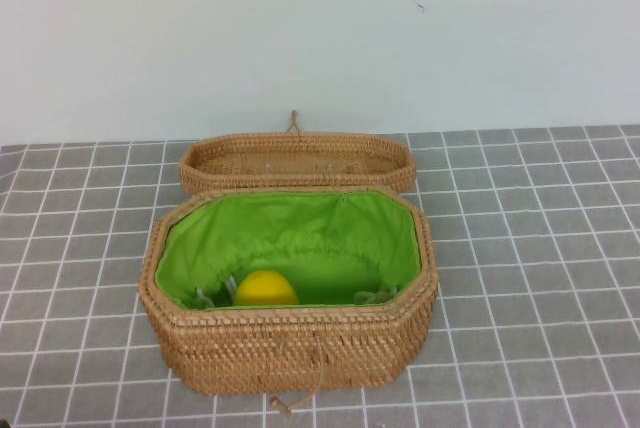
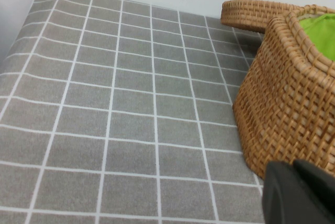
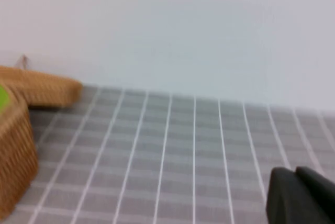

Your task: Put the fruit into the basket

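The yellow lemon (image 1: 265,289) lies inside the basket (image 1: 290,348), on the green lining near its front wall. The basket is tan woven wicker and stands in the middle of the table. Neither arm shows in the high view. My left gripper (image 2: 296,190) is shut and empty, raised well above the table, in front and to the left of the basket. My right gripper (image 3: 298,195) is shut and empty, above the grid cloth to the right of the basket (image 3: 13,145), well apart from it.
The shallow wicker lid (image 1: 297,160) lies just behind the basket, also seen in the left wrist view (image 2: 251,14) and the right wrist view (image 3: 42,89). A grey cloth with white grid lines (image 1: 540,248) covers the table. A pale wall stands behind.
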